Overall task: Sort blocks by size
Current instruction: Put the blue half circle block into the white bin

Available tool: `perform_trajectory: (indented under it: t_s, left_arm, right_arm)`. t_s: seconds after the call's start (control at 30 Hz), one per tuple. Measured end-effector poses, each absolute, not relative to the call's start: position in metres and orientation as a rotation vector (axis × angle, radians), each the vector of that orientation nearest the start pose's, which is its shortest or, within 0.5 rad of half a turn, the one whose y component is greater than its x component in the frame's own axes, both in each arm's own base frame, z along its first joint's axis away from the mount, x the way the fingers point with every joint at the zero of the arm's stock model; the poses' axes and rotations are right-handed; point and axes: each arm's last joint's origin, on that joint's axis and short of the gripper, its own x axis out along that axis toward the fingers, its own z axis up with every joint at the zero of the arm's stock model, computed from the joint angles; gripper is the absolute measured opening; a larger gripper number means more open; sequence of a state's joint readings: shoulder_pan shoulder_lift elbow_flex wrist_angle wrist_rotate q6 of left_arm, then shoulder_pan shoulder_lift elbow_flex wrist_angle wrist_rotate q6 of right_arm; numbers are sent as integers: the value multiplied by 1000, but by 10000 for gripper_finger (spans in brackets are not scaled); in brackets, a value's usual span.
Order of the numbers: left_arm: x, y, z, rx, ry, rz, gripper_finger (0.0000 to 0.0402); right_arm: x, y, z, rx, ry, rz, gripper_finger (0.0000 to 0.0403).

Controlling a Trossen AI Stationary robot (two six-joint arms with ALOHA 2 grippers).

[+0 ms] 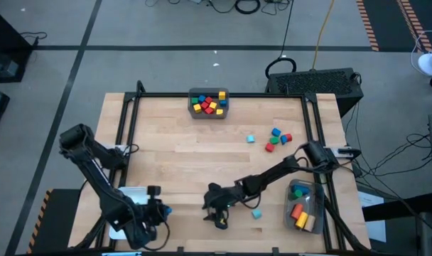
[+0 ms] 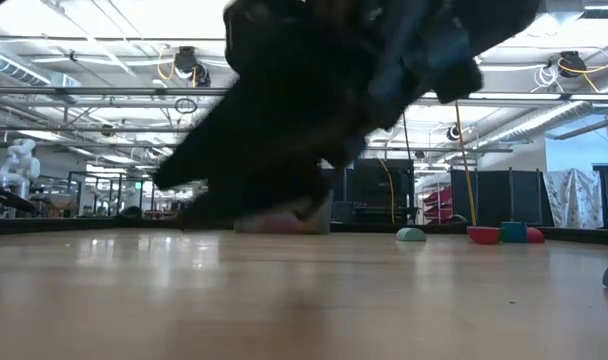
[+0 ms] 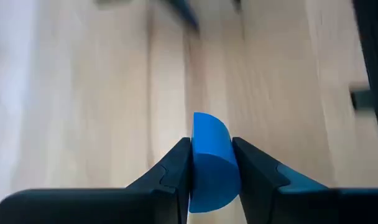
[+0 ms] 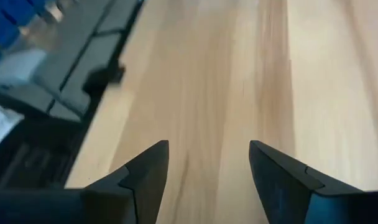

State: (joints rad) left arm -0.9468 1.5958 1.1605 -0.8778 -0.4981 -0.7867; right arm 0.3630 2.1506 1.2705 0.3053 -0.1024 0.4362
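Observation:
My left gripper (image 1: 162, 211) is at the table's near left, shut on a blue block (image 3: 211, 165) with a rounded top. My right gripper (image 1: 219, 219) stands open low over the near middle of the table, with only bare wood between its fingers (image 4: 207, 168). A cyan block (image 1: 256, 213) lies on the table just right of it. Loose blocks, blue, red and green (image 1: 278, 138), and another cyan one (image 1: 250, 139) lie at the far right. In the low view, the dark gripper (image 2: 314, 120) fills the middle. My left gripper pinches the blue block by its flat side and its curved side between its two fingers. The rounded end sticks out past the fingertips. The fingers slant down from the near left. The block appears clear of the table.
A grey bin (image 1: 209, 104) with red, yellow and blue blocks stands at the far edge's middle. A clear bin (image 1: 303, 205) with orange, green and blue pieces sits at the near right. A white bin (image 1: 131, 193) shows by the left arm. Black rails (image 1: 223, 94) frame the table.

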Motion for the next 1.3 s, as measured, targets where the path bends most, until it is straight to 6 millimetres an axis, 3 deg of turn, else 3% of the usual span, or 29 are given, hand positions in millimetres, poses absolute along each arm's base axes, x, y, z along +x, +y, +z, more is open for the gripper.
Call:
perform_trajectory:
  t_s: [0.13, 0.3, 0.57, 0.77, 1.13, 1.3]
  left_arm:
    - [168, -227, 229, 84, 1204, 66, 99]
    - [150, -225, 228, 34, 1371, 130, 99]
    - [135, -231, 227, -7, 1437, 142, 99]
    - [131, -227, 227, -11, 1462, 206, 98]
    - [141, -219, 226, -75, 1529, 258, 98]
    - [141, -209, 209, -106, 1642, 291, 98]
  right_arm:
    - [407, 167, 113, 363, 803, 274, 208]
    - [389, 172, 123, 352, 926, 167, 208]
    - [358, 177, 171, 303, 948, 1, 208]
    - [334, 176, 197, 439, 1014, -120, 208]
    - [300, 180, 185, 536, 1284, -360, 208]
    - [291, 186, 185, 549, 1318, -412, 208]
